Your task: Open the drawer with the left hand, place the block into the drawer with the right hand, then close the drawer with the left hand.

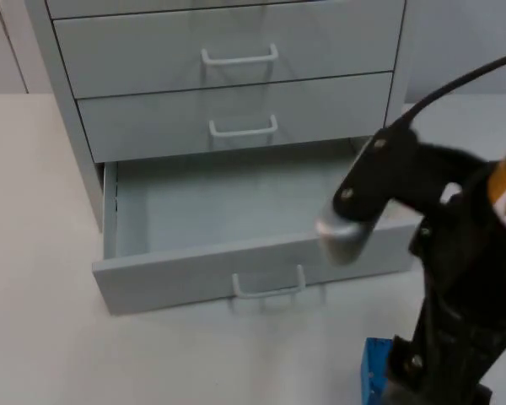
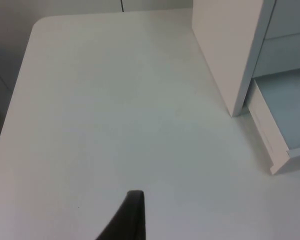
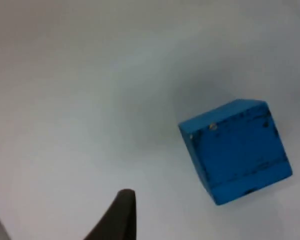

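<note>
Sitting on the white table [image 1: 59, 253] in front of the open bottom drawer [image 1: 236, 219], the blue block [image 3: 236, 150] was still ungrabbed when I looked; in the top view it [image 1: 375, 371] showed just beside the right arm, near the table's front edge. Right gripper [image 1: 405, 380] was down next to it, and I couldn't tell whether its fingers were apart or together. My read: step in hand was the pick, so I'd centre the fingers over the block, square to its faces since it sat turned, then close. Drawer was pulled well out, cavity bare, handle [image 1: 268, 285] facing front, so plenty of room to drop in; I'd lift clear of the front panel first. Left gripper [image 2: 132, 215] waited over bare table left of the cabinet [image 2: 230, 55], state not readable.
</note>
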Robot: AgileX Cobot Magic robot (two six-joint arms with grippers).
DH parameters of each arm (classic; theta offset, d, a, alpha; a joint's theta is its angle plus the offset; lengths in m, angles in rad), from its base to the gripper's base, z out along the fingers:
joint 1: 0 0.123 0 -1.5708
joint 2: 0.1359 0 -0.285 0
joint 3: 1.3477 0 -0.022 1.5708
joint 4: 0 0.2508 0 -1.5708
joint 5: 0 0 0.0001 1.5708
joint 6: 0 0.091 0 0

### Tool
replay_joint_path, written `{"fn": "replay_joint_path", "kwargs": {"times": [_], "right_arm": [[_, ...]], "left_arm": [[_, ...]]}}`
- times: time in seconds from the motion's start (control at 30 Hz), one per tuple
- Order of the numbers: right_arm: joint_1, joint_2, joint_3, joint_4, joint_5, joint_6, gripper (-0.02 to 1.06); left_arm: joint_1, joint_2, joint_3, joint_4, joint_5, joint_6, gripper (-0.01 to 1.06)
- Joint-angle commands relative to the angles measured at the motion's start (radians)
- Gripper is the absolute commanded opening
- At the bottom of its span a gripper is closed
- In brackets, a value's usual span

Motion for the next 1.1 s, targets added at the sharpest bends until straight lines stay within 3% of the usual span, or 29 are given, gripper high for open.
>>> {"fn": "replay_joint_path", "kwargs": {"times": [0.0, 0.1, 0.27, 0.43, 0.83, 0.97, 1.07], "right_arm": [[0.007, 0.052, -0.021, -0.04, 0.017, -0.045, 1.05], [0.005, 0.114, -0.024, -0.038, 0.012, -0.14, 1.05], [0.005, 0.175, -0.024, -0.038, -0.03, -0.21, 1.05], [0.003, 0.223, -0.034, -0.038, -0.089, -0.22, 1.05], [0.003, 0.292, -0.051, -0.047, -0.102, -0.249, 1.05], [0.003, 0.292, -0.051, -0.081, -0.065, -0.253, 0.99], [0.003, 0.292, -0.051, -0.081, -0.064, -0.248, 0.86]], "left_arm": [[0.004, -0.006, 0.005, -0.014, 0.003, -0.004, 1.05], [0.004, -0.006, 0.005, -0.025, 0.003, 0.035, 1.05], [0.004, -0.006, 0.005, -0.028, 0.003, 0.051, 1.05], [0.004, -0.006, 0.005, -0.034, 0.003, 0.051, 1.05], [0.004, -0.006, 0.005, -0.037, 0.009, 0.051, 1.05], [0.004, -0.006, 0.005, -0.037, 0.021, 0.051, 1.05], [0.004, -0.006, 0.005, -0.037, 0.025, 0.051, 1.05]]}}
